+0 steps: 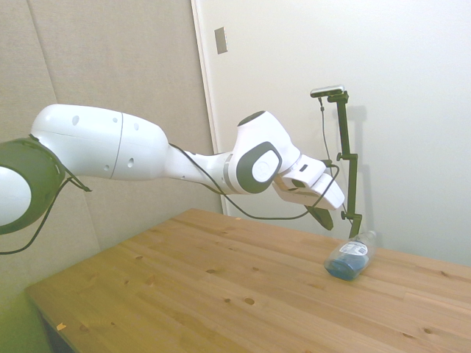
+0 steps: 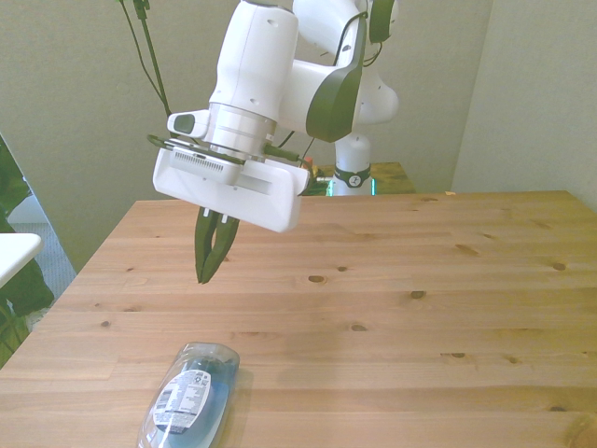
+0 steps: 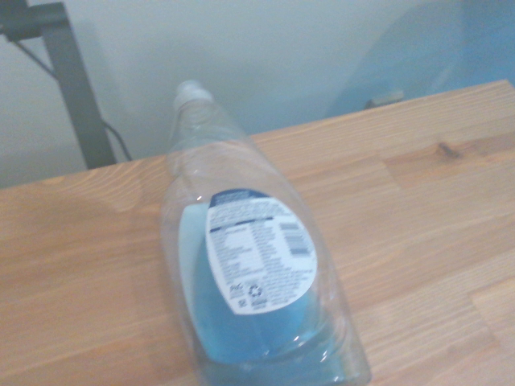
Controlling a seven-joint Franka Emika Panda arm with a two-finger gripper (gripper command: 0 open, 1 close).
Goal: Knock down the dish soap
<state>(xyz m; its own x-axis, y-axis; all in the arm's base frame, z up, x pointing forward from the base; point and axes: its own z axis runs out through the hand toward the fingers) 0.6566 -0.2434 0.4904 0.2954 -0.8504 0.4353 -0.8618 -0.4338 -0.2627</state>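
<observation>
Soft, even light is filling all views. The wrist view is looking slightly blurred, with pale glare sitting on the dish soap [image 3: 249,281]. Faint shadows are falling on the tabletop [image 2: 420,280].

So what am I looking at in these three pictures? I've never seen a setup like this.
It's one moment seen by three cameras. The white machine is a robot arm; at its end is a gripper, two dark fingers that here sit closed together, holding nothing. One camera stands off to the side, one faces the robot across the wooden table, and one rides on the arm's wrist, so it sees things from close by. The only item on the table is a dish soap bottle: clear plastic, blue liquid, a label. It lies on its side, label up, below the raised gripper and not touching it. The wrist camera shows its white cap.
</observation>
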